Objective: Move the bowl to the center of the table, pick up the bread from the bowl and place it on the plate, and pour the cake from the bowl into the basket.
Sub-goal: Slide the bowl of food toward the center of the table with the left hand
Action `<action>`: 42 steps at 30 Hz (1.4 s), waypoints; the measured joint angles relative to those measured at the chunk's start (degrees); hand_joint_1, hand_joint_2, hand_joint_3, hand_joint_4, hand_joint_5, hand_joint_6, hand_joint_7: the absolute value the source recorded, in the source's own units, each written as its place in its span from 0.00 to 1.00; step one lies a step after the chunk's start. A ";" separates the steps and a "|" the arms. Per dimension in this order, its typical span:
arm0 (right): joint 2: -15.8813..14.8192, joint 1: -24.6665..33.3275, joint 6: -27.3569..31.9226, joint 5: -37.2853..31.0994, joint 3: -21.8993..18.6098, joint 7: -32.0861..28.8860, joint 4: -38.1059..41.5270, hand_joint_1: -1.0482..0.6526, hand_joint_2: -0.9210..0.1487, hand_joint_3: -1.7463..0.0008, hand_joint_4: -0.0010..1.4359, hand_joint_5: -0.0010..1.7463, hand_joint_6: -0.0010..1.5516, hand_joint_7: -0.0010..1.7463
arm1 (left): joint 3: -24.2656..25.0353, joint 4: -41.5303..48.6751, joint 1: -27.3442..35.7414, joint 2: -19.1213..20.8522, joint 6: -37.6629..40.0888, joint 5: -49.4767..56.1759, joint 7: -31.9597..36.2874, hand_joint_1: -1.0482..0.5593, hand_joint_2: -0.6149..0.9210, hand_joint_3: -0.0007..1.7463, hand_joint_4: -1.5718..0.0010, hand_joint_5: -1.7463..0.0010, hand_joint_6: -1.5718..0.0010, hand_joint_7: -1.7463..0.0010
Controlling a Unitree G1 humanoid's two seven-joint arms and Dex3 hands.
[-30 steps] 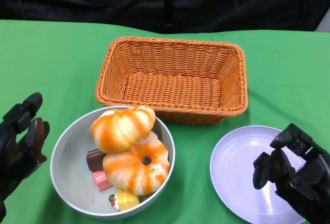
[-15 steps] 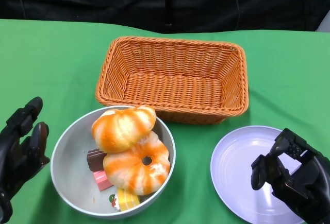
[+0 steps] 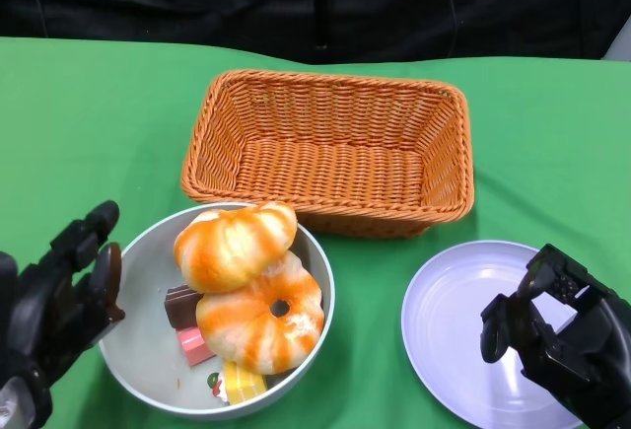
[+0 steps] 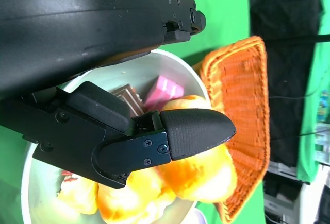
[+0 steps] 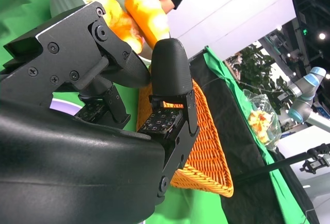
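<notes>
Bowl [image 3: 133,350], grey and round, sits on the green desk [image 3: 89,123] at the lower left of the head view, its far rim just in front of the near wall of the orange wicker basket [image 3: 330,148]. Inside it two orange-and-white pieces of bread are stacked: a croissant-shaped bread [image 3: 234,245] lies on top of a ring-shaped bread [image 3: 261,316]. Beside and under them are small cakes (a brown chocolate cake [image 3: 182,306], a pink cake [image 3: 195,346] and a yellow piece [image 3: 240,383] near the front rim). The left wrist view shows the same bowl [image 4: 46,183] with the pink cake [image 4: 164,91] and brown cake [image 4: 129,96] next to the bread [image 4: 206,175].

The left robot hand [image 3: 54,306] is at the bowl's left side, fingers [image 3: 87,234] spread apart and holding nothing; its fingertips are close to the rim, though I cannot tell whether they touch it. The right robot hand [image 3: 557,335] hovers over the right part of the pale lilac plate [image 3: 454,321], fingers curled and closed together, with nothing in them. In the right wrist view its fingers [image 5: 170,74] point toward the basket [image 5: 206,152] and the bread [image 5: 147,10].

The plate lies on the desk to the right of the bowl, apart from it, and in front of the basket's right end.
</notes>
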 measured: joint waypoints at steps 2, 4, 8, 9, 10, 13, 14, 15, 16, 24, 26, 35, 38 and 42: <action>0.01 0.00 -0.05 0.00 0.00 0.02 0.03 0.57 0.39 0.27 0.64 1.00 0.53 0.90 | -0.33 0.93 -0.52 -0.26 0.00 0.48 0.29 0.04 1.00 0.48 1.00 1.00 1.00 1.00; 0.03 0.00 -0.08 0.01 0.00 0.08 0.03 0.57 0.39 0.27 0.64 1.00 0.53 0.90 | -0.58 1.81 -0.70 -0.48 -0.02 0.71 0.45 0.04 1.00 0.48 1.00 1.00 1.00 1.00; 0.05 0.01 -0.20 0.02 0.00 0.17 0.02 0.57 0.39 0.27 0.64 1.00 0.53 0.90 | -0.77 3.14 -0.77 -0.78 -0.17 1.16 0.46 0.02 1.00 0.47 1.00 1.00 1.00 1.00; 0.05 0.01 -0.19 0.02 0.00 0.17 0.02 0.57 0.39 0.27 0.64 1.00 0.53 0.89 | -0.77 3.37 -0.77 -0.79 -0.19 1.26 0.48 0.02 1.00 0.47 1.00 1.00 1.00 1.00; 0.05 0.01 -0.19 0.02 -0.01 0.17 0.02 0.57 0.39 0.27 0.64 1.00 0.53 0.89 | -0.76 3.62 -0.77 -0.80 -0.20 1.42 0.50 0.02 1.00 0.47 1.00 1.00 1.00 1.00; 0.04 0.04 -0.19 0.06 -0.02 0.18 0.02 0.57 0.38 0.27 0.64 1.00 0.53 0.89 | -0.69 3.79 -0.77 -0.91 -0.19 1.71 0.61 0.02 1.00 0.47 1.00 1.00 1.00 1.00; 0.04 0.04 -0.19 0.06 -0.02 0.18 0.02 0.57 0.38 0.27 0.64 1.00 0.53 0.89 | -0.68 3.79 -0.77 -0.94 -0.18 1.71 0.61 0.02 1.00 0.47 1.00 1.00 1.00 1.00; 0.04 0.05 -0.19 0.05 -0.02 0.18 0.02 0.57 0.38 0.27 0.64 1.00 0.53 0.89 | -0.68 3.79 -0.77 -0.95 -0.18 1.70 0.60 0.02 1.00 0.47 1.00 1.00 1.00 1.00; 0.05 0.07 -0.19 0.05 -0.02 0.18 0.00 0.57 0.38 0.27 0.64 1.00 0.53 0.89 | -0.67 3.79 -0.77 -0.97 -0.18 1.70 0.61 0.02 1.00 0.47 1.00 1.00 1.00 1.00; 0.04 0.51 -0.12 0.18 -0.08 0.17 -0.18 0.57 0.39 0.27 0.64 1.00 0.53 0.89 | -0.68 3.79 -0.76 -1.44 -0.20 1.72 0.61 0.02 1.00 0.46 1.00 1.00 1.00 1.00; 0.04 0.56 0.02 0.18 -0.10 0.13 -0.43 0.57 0.38 0.27 0.64 1.00 0.53 0.89 | -0.72 3.85 -0.76 -1.77 -0.35 1.74 0.61 0.01 1.00 0.46 1.00 1.00 1.00 1.00; 0.04 0.67 0.39 0.14 -0.25 -0.55 -1.03 0.57 0.38 0.28 0.64 1.00 0.53 0.89 | -1.23 3.75 -0.77 -3.25 -0.52 2.05 0.64 0.01 1.00 0.47 1.00 1.00 1.00 1.00; 0.04 0.79 0.39 0.15 -0.24 -0.56 -1.44 0.57 0.38 0.28 0.64 1.00 0.53 0.89 | -1.89 3.67 -0.82 -3.56 -0.86 2.29 0.63 0.02 1.00 0.48 1.00 1.00 1.00 1.00; 0.04 0.94 0.39 0.14 -0.24 -0.56 -1.60 0.57 0.38 0.28 0.64 1.00 0.53 0.89 | -2.26 3.05 -0.82 -4.41 -0.43 2.30 0.69 0.01 1.00 0.48 1.00 1.00 1.00 1.00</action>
